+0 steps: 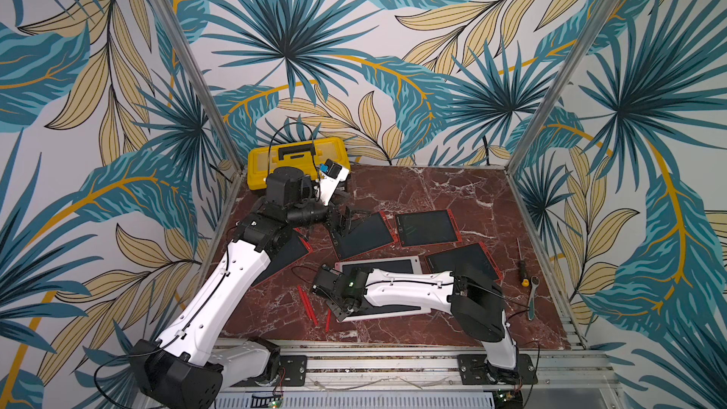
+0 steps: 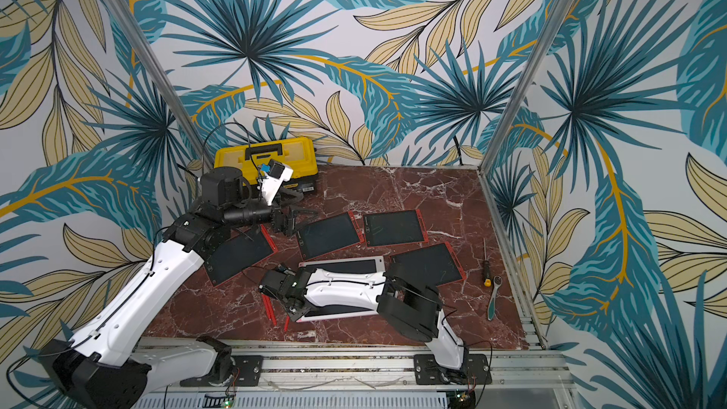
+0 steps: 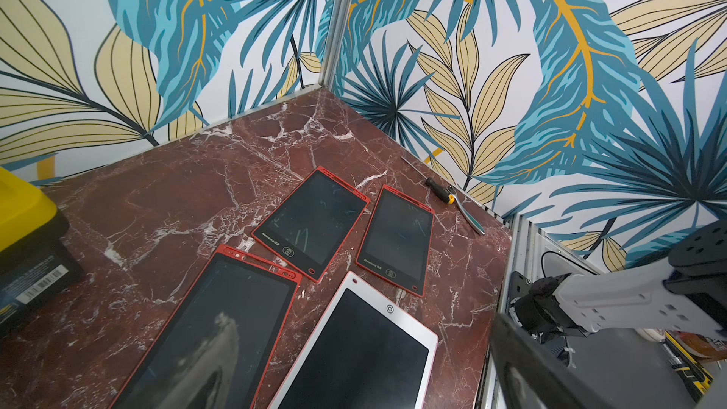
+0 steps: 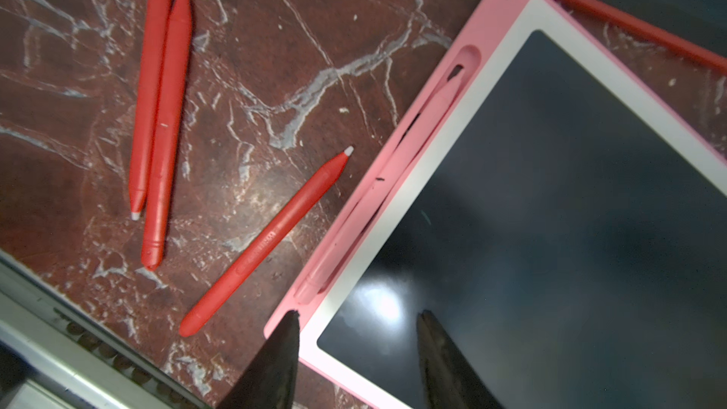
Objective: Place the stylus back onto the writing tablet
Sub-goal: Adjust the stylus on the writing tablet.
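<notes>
The writing tablet (image 4: 550, 210) has a white face, a pink rim and a dark screen, and lies at the front middle of the table (image 1: 377, 263). A pink stylus (image 4: 393, 175) lies in the slot along its pink side. My right gripper (image 4: 358, 314) hovers over the tablet's near corner, open, with nothing between its fingers; in a top view it is the right gripper (image 1: 342, 308). One red stylus (image 4: 267, 241) lies on the table beside the tablet, and two more red styluses (image 4: 165, 131) lie further off. My left gripper (image 1: 344, 224) is open over a red-framed tablet at the back left.
Several red-framed tablets (image 1: 427, 228) lie spread across the marble table (image 1: 452, 190). A yellow toolbox (image 1: 297, 161) stands at the back left corner. A screwdriver (image 1: 522, 265) and a ratchet wrench (image 1: 532, 300) lie by the right wall. A metal rail (image 1: 393, 363) runs along the front edge.
</notes>
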Motion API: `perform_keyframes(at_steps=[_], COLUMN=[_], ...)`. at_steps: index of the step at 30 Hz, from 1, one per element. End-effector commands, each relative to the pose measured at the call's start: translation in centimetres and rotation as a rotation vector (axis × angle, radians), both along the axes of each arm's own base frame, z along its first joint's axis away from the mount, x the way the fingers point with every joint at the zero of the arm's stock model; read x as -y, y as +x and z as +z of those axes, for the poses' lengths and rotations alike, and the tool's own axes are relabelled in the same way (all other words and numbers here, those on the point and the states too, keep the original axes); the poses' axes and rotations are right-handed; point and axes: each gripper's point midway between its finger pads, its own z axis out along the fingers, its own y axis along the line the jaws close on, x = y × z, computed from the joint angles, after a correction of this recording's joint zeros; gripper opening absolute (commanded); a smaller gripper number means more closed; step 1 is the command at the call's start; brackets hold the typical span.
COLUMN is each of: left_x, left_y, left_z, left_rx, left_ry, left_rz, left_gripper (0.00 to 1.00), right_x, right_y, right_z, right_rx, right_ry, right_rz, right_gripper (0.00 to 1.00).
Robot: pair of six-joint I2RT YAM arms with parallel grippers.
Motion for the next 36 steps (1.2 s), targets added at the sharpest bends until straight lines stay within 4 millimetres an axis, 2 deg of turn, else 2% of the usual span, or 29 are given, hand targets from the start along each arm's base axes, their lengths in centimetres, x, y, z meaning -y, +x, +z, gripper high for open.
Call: perform_keyframes(at_steps=[1,14,22,36], left_x=[-0.2,-0.2,-0.3,-0.1], left_y=[-0.5,-0.5,-0.5,-0.6], left_z=[-0.2,-0.2,-0.2,-0.2], left_rx=[0.010,0.010,0.009,0.009], left_ry=[0.001,0.002,0.003,0.002], left_rz=[0.003,0.005,0.006,0.002], left_gripper=[1.00,0.99,0.99,1.00], right_x=[0.6,0.3,0.8,0.4], right_y=[-0.4,-0.4,-0.5,-0.7], right_z=[-1.1,-1.5,-1.6,-2.4], right_rx=[-0.011,-0.007,-0.002,-0.013], right_ry=[-0.062,-0.093,-0.122,-0.144], right_rz=[0.024,0.026,0.028,0.044], right_gripper=[0.53,0.54,0.61,0.61])
